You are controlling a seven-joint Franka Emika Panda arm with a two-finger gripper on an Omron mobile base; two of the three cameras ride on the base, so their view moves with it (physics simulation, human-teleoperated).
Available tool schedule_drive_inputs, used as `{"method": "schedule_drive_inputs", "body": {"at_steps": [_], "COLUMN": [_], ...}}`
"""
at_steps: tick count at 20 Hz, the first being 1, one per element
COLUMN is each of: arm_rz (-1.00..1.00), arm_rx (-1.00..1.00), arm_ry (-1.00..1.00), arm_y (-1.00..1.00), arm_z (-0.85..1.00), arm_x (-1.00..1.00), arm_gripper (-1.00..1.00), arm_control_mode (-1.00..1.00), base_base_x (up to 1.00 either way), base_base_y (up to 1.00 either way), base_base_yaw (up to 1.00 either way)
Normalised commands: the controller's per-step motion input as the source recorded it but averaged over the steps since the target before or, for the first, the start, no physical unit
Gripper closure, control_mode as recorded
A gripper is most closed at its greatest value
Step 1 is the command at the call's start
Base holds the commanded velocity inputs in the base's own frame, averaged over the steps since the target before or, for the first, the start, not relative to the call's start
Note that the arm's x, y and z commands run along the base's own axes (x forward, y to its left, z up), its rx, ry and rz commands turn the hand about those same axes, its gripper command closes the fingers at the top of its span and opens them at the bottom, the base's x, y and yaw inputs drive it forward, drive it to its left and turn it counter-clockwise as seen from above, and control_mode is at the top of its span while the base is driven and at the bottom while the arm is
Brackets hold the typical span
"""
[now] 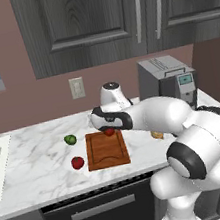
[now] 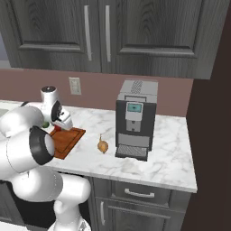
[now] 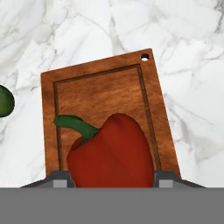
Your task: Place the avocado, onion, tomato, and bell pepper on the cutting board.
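- The fingers (image 3: 112, 181) are clamped on the red bell pepper (image 3: 111, 151), one at each flank, and it hangs right over the cutting board (image 3: 105, 94).
- In the left base view the pepper (image 1: 109, 131) sits at the board's far edge, about 12 o'clock on the wood (image 1: 107, 153), carried under the hand; whether it touches the wood I cannot tell.
- Scoreboard, as I judge it: nothing lies released on the board yet. The pepper is the first delivery, close to being set down.
- Left to fetch: the avocado (image 1: 70, 139), on the marble surface (image 1: 35, 165) at about 10 o'clock of the board, just beside it.
- The tomato (image 1: 78, 162), at 9 o'clock of the board, is also near.
- The onion (image 2: 103, 145) is the long trip: out past the board's 3 o'clock side, just left of the coffee machine (image 2: 134, 119).
- Obstacles? The machine crowds the onion, so that reach looks tightest. The wall outlet (image 1: 77, 87) and the cabinets (image 1: 101, 17) are well clear of the work.
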Motion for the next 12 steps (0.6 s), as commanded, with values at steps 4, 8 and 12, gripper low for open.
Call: {"method": "schedule_drive_inputs", "body": {"at_steps": [4, 8, 12], "arm_rz": [0.00, 0.00, 0.00], "arm_rx": [0.00, 0.00, 0.00], "arm_ry": [0.00, 0.02, 0.01], "arm_y": [-0.09, -0.22, -0.12], "arm_z": [-0.12, -0.38, -0.31], "arm_x": [0.07, 0.01, 0.02], "arm_gripper": [1.00, 1.00, 1.00], "arm_control_mode": [-1.00, -1.00, -1.00], "base_base_x": [0.00, 0.00, 0.00], "base_base_y": [0.00, 0.00, 0.00], "base_base_yaw": [0.00, 0.00, 0.00]}}
